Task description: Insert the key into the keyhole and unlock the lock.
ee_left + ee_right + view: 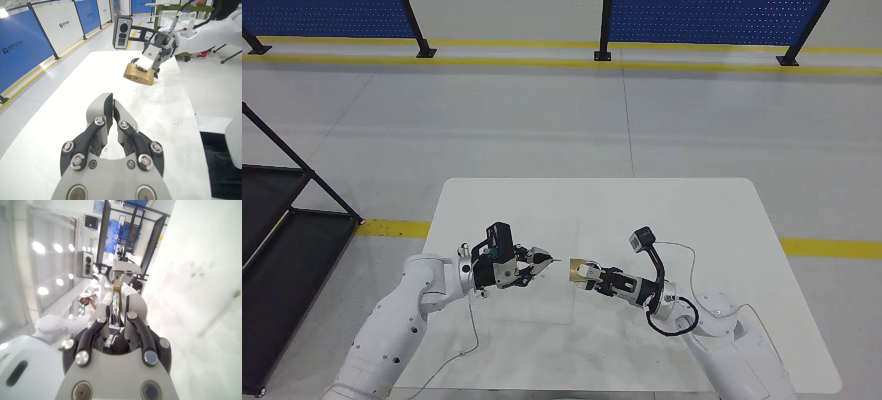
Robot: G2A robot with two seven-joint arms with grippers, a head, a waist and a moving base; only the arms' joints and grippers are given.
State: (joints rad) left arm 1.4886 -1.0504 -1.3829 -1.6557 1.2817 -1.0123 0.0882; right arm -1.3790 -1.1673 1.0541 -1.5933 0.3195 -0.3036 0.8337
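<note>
The right pincer (117,298) is clamped on a brass padlock (115,289), which is seen edge-on between the two white fingers, its shiny chromed part nearer the wrist. The white worktop (189,294) lies alongside. Farther off, the left pincer (124,269) is seen, with a thin metal key (132,272) at its tip.

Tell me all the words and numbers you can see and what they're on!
On the blue fence panel: a dark brand logo and name, left unquoted.
On the white fence panel: same logo, dark.
On the lock: tiny stamped marks by the keyhole, too small to read.
No readable numbers.
</note>
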